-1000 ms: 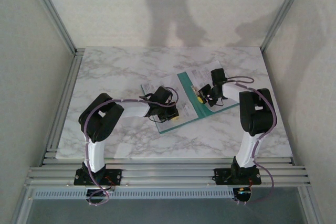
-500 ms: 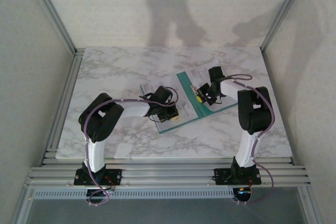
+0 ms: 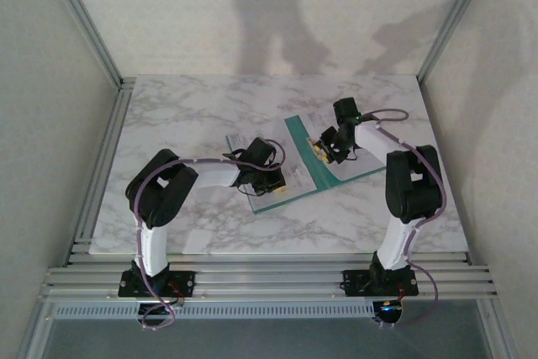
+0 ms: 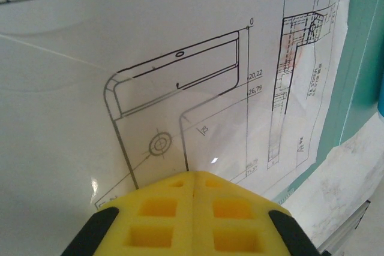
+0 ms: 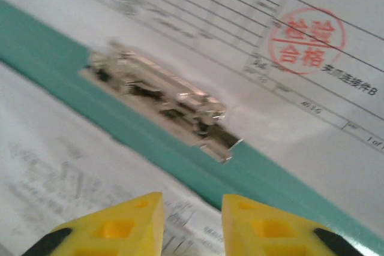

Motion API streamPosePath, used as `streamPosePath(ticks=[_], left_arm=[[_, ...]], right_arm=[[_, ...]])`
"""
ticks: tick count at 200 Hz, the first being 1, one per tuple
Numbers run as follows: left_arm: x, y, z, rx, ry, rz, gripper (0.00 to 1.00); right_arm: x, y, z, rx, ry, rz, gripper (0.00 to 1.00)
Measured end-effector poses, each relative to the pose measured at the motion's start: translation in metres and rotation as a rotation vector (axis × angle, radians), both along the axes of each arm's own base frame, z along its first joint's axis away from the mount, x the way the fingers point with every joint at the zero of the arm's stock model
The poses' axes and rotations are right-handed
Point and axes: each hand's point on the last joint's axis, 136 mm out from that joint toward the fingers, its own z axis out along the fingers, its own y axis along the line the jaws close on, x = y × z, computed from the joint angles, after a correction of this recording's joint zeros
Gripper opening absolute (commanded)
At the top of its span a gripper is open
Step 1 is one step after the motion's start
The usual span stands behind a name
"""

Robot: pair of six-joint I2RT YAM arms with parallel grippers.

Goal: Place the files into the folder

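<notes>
The teal folder (image 3: pixel 303 147) lies open in the middle of the table with white printed files on both halves. My left gripper (image 3: pixel 274 181) is shut, and its yellow fingertips (image 4: pixel 195 179) rest on a sheet with a technical drawing (image 4: pixel 180 100). The folder's teal edge (image 4: pixel 367 40) shows to the right of that sheet. My right gripper (image 5: pixel 189 208) is open and hovers just short of the metal clip (image 5: pixel 162 97) on the teal centre fold (image 5: pixel 54 64). A sheet with a red stamp (image 5: pixel 307 39) lies beyond the clip. Another printed sheet (image 5: pixel 66 154) lies under the right fingers.
The marble table (image 3: pixel 193 115) is bare around the folder and is bounded by aluminium rails (image 3: pixel 101 166) on the left and at the front. A strip of marble (image 4: pixel 342 178) shows past the folder's corner. Both arms reach in over the folder from the near side.
My right gripper and wrist have risen slightly over the folder's centre fold. The left arm has stayed still on its sheet.
</notes>
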Motion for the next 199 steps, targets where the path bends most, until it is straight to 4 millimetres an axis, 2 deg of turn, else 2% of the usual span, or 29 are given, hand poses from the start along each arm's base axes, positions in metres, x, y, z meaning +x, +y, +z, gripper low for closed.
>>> streamPosePath(ticks=[31, 62, 97, 120, 166, 199], left_arm=[[-0.001, 0.003, 0.000, 0.019, -0.002, -0.006, 0.04], [-0.003, 0.009, 0.000, 0.046, -0.004, -0.009, 0.04], [-0.011, 0.023, -0.001, 0.078, -0.010, -0.014, 0.04], [-0.016, 0.043, -0.001, 0.107, -0.006, -0.003, 0.04], [-0.012, 0.092, -0.001, 0.197, 0.001, 0.062, 0.11], [-0.010, 0.101, 0.002, 0.222, 0.000, 0.079, 0.23]], right_arm=[[0.008, 0.002, 0.040, 0.017, -0.109, 0.024, 0.35], [0.008, 0.002, 0.052, 0.012, -0.156, 0.061, 0.34], [-0.011, 0.000, 0.033, -0.002, -0.130, 0.107, 0.34], [-0.030, 0.003, 0.018, 0.002, -0.094, 0.145, 0.34], [-0.073, 0.025, -0.002, 0.022, -0.050, 0.246, 0.34], [-0.086, 0.049, -0.003, 0.046, -0.055, 0.318, 0.30]])
